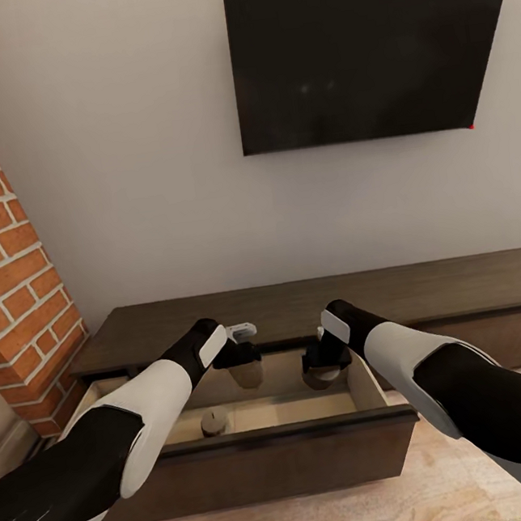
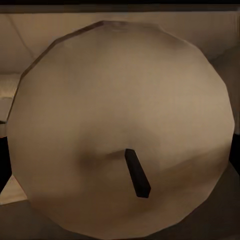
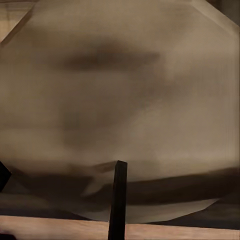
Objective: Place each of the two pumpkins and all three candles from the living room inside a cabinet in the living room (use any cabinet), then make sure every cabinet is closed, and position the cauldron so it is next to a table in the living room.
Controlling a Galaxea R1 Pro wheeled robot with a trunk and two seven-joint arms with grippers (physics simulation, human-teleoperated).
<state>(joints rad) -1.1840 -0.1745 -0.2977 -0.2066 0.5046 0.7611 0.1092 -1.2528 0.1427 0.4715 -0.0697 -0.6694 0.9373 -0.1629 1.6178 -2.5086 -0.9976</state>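
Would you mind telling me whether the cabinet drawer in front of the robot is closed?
No, the drawer is pulled out, showing its pale inside with a candle standing in it.

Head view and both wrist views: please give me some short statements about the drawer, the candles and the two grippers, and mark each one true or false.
1. The drawer of the cabinet is pulled open. True.
2. One candle already stands inside the drawer. True.
3. The drawer holds a pumpkin. False: none shows in it.
4. The left gripper is empty. False: it holds a candle over the drawer.
5. The right gripper holds a candle. True.
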